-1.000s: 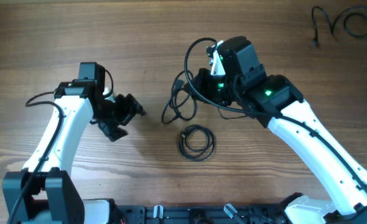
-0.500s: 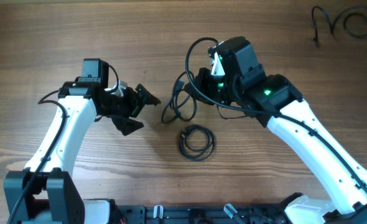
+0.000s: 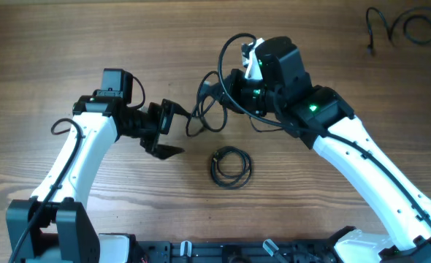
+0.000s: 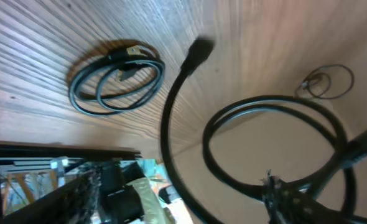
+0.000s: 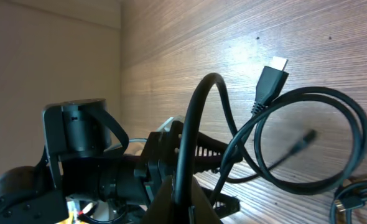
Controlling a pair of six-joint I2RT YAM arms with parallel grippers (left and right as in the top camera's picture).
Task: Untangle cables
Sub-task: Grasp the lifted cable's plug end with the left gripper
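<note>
A tangle of black cables (image 3: 210, 109) hangs in loops between the two arms. My right gripper (image 3: 229, 86) is shut on one strand of it; in the right wrist view the black fingers (image 5: 193, 202) pinch that strand (image 5: 196, 118). The loop (image 5: 311, 146) and a whitish-tipped plug (image 5: 272, 70) hang above the wood. My left gripper (image 3: 173, 131) stands open just left of the tangle, with nothing between its fingers. The left wrist view shows the big loop (image 4: 277, 143) and a plug end (image 4: 199, 50) close by.
A separate neat coil of cable (image 3: 231, 166) lies on the table nearer the front, also seen as a coil (image 4: 116, 76) in the left wrist view. Another loose cable (image 3: 405, 25) lies at the far right corner. The robot base rail (image 3: 223, 252) runs along the front edge.
My left gripper has swung right, from well left of the tangle to right beside it, staying open. The right gripper has shifted slightly left and up with the cable.
</note>
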